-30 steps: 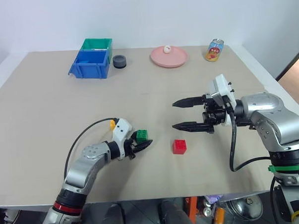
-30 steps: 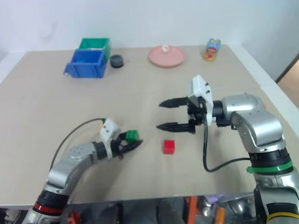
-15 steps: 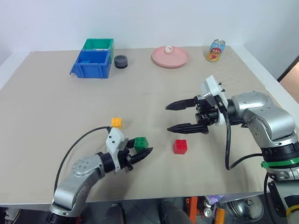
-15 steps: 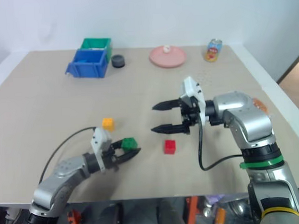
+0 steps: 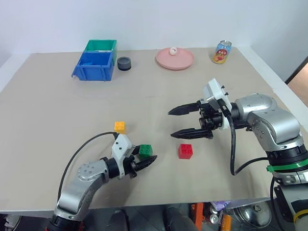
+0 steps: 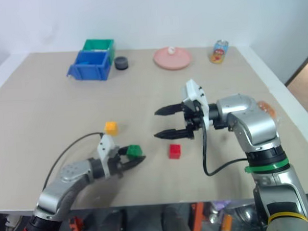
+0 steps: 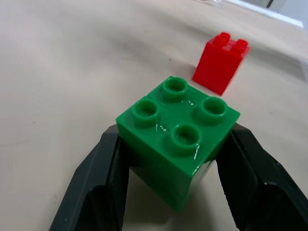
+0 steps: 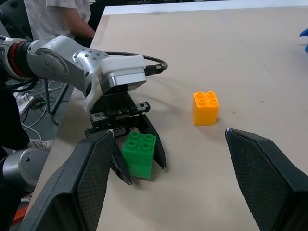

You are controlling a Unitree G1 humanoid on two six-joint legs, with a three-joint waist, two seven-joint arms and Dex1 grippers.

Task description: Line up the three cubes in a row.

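While three cubes are out, one green cube (image 5: 145, 150) sits gripped.

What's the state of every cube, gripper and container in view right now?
green cube: upright, gripped by left gripper
yellow cube: upright on table, free
red cube: on table, free
right gripper: open, empty, above table
blue bin: upright
pink plate: holds a small white item
can: upright
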